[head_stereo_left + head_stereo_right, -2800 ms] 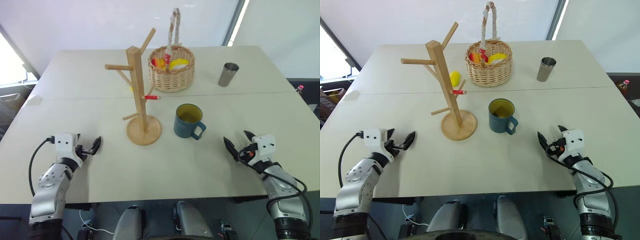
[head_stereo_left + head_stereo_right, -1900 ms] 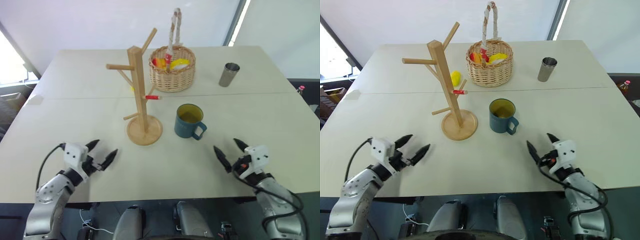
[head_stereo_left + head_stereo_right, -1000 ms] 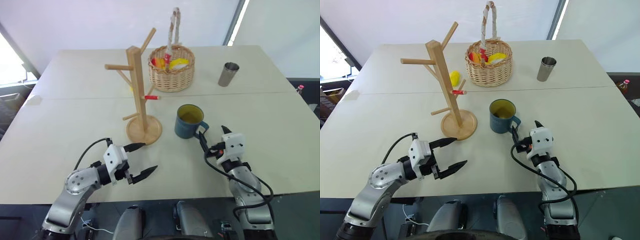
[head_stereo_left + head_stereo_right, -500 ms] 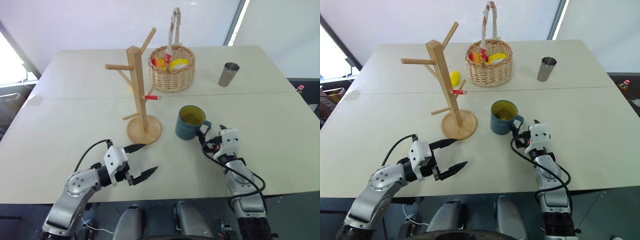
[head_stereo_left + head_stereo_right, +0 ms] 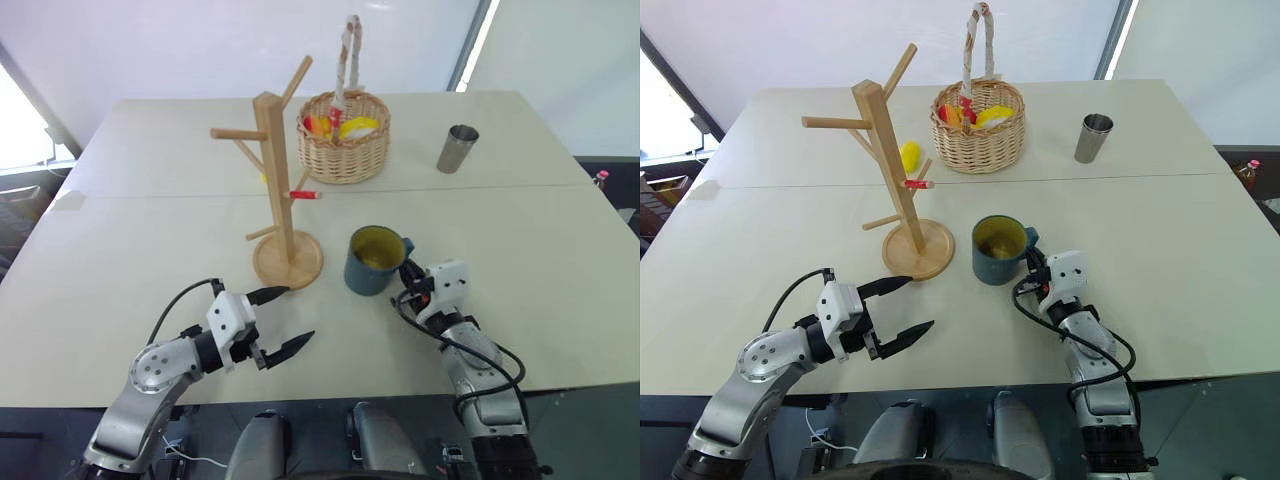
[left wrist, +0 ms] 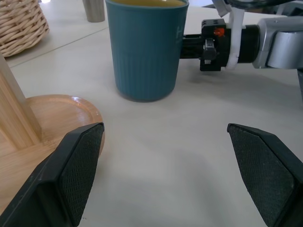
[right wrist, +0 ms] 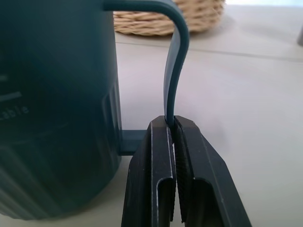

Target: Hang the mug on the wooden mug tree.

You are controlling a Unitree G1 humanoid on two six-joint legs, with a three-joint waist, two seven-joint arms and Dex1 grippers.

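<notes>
The dark teal mug (image 5: 372,260) with a yellow inside stands on the table, just right of the wooden mug tree (image 5: 272,170) and its round base (image 5: 288,262). My right gripper (image 7: 173,125) is shut on the lower part of the mug's thin loop handle (image 7: 176,71), reaching in level from the mug's right side (image 5: 406,277). My left gripper (image 5: 290,318) hovers open in front of the tree's base, fingers (image 6: 80,165) spread wide and pointing toward the mug (image 6: 146,47), holding nothing.
A wicker basket (image 5: 343,140) with red and yellow items stands behind the tree. A steel tumbler (image 5: 457,148) is at the back right. A small yellow object (image 5: 908,155) lies behind the post. The tree has a red-tipped peg (image 5: 303,194) pointing toward the mug.
My right gripper has closed on the mug's handle, and the mug has shifted slightly left and nearer. The left arm has swung in toward the tree's base.
</notes>
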